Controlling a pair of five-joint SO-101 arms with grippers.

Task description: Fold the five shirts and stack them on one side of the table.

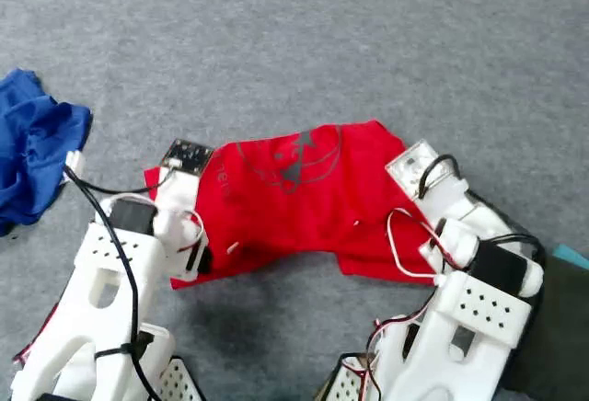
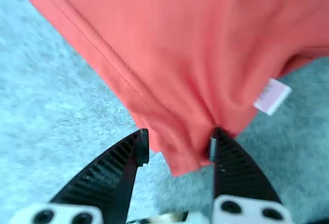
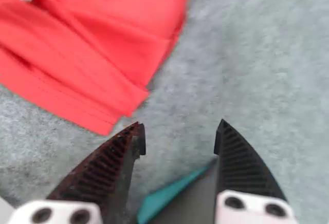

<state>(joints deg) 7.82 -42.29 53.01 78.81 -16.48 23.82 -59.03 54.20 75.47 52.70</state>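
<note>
Red shirt (image 1: 294, 199) lay spread on grey surface (image 1: 368, 61), blue shirt (image 1: 37, 143) bunched at edge — left fingers (image 2: 126, 160) parted astride red hem, right fingers (image 3: 123, 157) wide apart, empty, above bare felt.

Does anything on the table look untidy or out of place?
Yes. The blue shirt lies crumpled at the left edge of the table, not folded. The red shirt in the middle lies askew, its lower edge uneven, with a white label sticking out.
</note>
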